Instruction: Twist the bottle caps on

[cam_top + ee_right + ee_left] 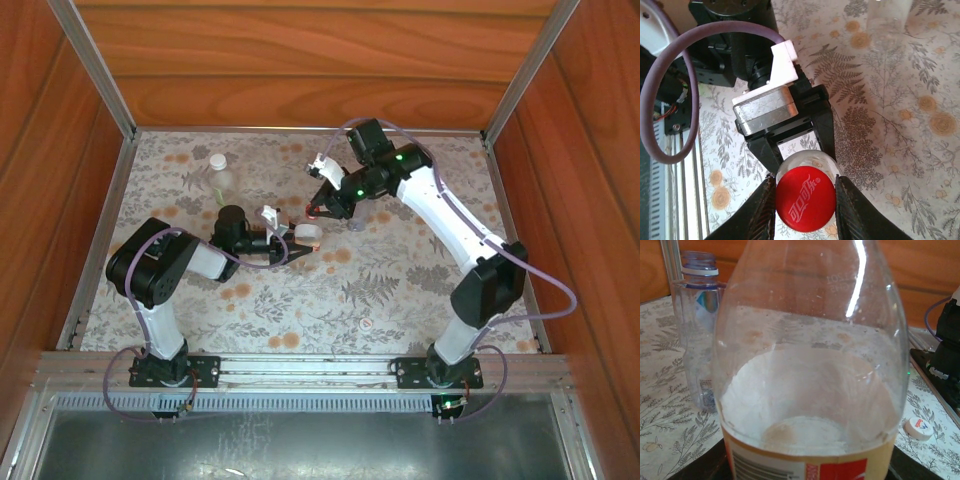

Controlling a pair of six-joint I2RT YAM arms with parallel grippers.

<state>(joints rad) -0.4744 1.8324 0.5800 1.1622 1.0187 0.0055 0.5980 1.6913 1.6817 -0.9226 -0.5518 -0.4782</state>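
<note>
The bottle with the red-orange label [810, 365] stands upright near the table's middle, and my left gripper [297, 236] is shut on its body. In the right wrist view the left gripper's black fingers [822, 125] clasp the clear bottle [805, 161] from behind. The red cap [805, 202] sits on the bottle's mouth. My right gripper [805, 201] reaches down from above, with its fingers [762, 212] pressed against the cap's two sides. The slim bluish bottle [699, 335] stands uncapped behind it. A loose white cap [918, 428] lies on the table.
A plain clear bottle [221, 178] with a white cap [217, 160] on top stands at the far left of the flowered tabletop [400, 290]. Wooden walls enclose the table on three sides. The right arm's black links [947, 355] are close on the right of the labelled bottle.
</note>
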